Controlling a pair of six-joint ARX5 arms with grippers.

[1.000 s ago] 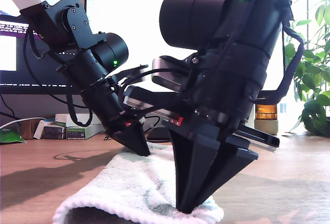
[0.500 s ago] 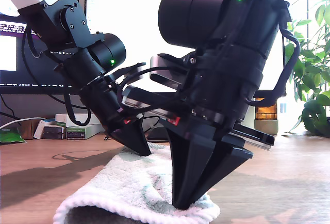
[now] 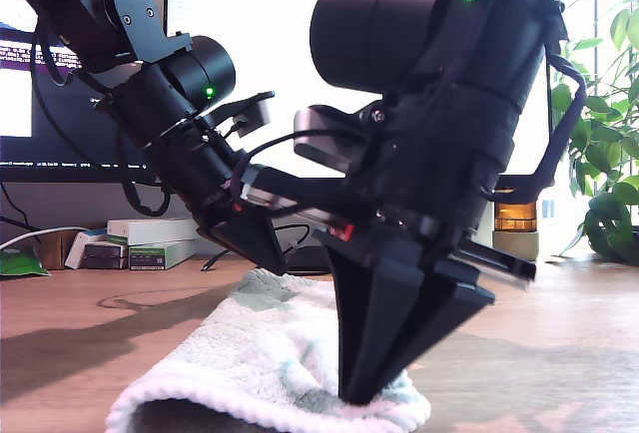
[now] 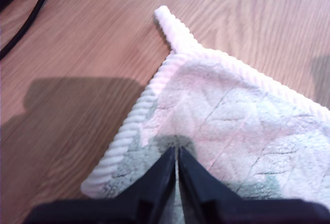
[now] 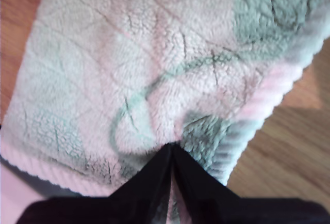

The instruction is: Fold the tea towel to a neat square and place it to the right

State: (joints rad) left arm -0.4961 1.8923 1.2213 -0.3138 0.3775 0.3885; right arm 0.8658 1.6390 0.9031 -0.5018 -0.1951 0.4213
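**One gripper pinched on and one just above the tea towel on the wooden table**

The tea towel [image 3: 262, 353], a plush off-white fleece with faint grey-green patterning and a ribbed pale pink trim, lies on the wooden table [image 3: 559, 353] in the foreground of the exterior view, in front of a bright monitor [image 3: 260, 44]. Its near edge is rolled over into a soft fold toward the camera.

My first gripper [image 4: 177, 166] has its jaws closed to a thin slit, tips just above the fleece just inside the ribbed trim [image 4: 126, 131], near a corner where a short loop of trim [image 4: 172, 25] sticks out onto the bare wood. My second gripper [image 5: 171, 154] is likewise pinched together, its tips sunk into the pile close to the ribbed edge, beside a darker grey-green patch [image 5: 203, 136].

In the exterior view, one arm's black jaws [image 3: 364, 393] bear down on the towel's near edge, while the other arm's jaws [image 3: 262, 258] are lifted off the cloth farther back.

Small boxes [image 3: 150, 243] sit under the monitor at the exterior view's left; a leafy plant [image 3: 604, 154] stands at its right.
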